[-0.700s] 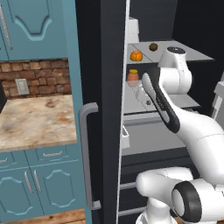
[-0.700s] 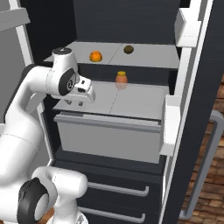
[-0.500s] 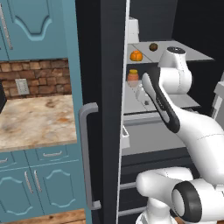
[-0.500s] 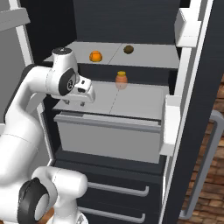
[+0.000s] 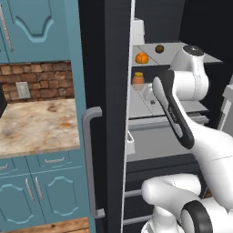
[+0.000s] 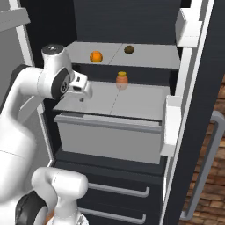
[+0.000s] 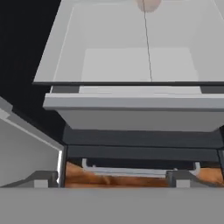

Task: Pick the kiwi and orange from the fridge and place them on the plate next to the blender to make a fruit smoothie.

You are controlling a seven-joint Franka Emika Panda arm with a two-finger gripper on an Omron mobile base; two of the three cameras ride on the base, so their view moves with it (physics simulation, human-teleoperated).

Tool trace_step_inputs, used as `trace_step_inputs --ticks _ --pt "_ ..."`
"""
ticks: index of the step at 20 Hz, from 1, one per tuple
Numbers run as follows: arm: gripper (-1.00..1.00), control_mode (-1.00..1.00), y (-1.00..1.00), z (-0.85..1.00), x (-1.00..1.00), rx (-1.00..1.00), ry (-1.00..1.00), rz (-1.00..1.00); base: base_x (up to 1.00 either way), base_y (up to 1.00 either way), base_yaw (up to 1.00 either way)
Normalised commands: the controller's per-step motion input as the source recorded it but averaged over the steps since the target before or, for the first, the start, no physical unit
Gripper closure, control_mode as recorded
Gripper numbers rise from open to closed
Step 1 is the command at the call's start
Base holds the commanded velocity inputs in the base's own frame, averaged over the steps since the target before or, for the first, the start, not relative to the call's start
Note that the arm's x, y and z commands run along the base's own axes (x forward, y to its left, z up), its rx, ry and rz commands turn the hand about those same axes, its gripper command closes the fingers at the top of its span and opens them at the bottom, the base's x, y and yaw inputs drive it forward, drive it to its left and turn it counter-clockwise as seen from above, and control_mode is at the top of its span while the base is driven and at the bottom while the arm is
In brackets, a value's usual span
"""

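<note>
The black fridge stands open. On its upper shelf lie the orange to the left and the kiwi to the right; both also show as orange and kiwi. My gripper hangs open and holds nothing, over the left front of the middle shelf, below the level of the fruit. In the hand view its fingertips stand far apart, gripper looking down at the shelf and drawer. The plate and blender are out of view.
An orange-and-tan jar stands on the middle shelf, right of my hand. A grey drawer sits under that shelf, with dark drawers below. The open fridge door flanks the right side. A stone counter lies left of the fridge.
</note>
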Motion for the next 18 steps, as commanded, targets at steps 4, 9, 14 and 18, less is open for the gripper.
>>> trace_step_inputs --ticks 4,9,14,18 --pt "-1.00 -1.00 0.00 0.86 -0.16 0.00 -0.30 0.00 0.00 0.00 0.00" --pt "-1.00 -1.00 0.00 1.00 -0.04 0.00 -0.33 0.00 0.00 0.00 0.00" --pt "-1.00 -1.00 0.00 0.40 0.49 0.00 -0.10 -0.01 0.00 0.00 0.00" --pt "-1.00 -1.00 0.00 0.00 0.97 0.00 0.00 -0.05 0.00 0.00 0.00"
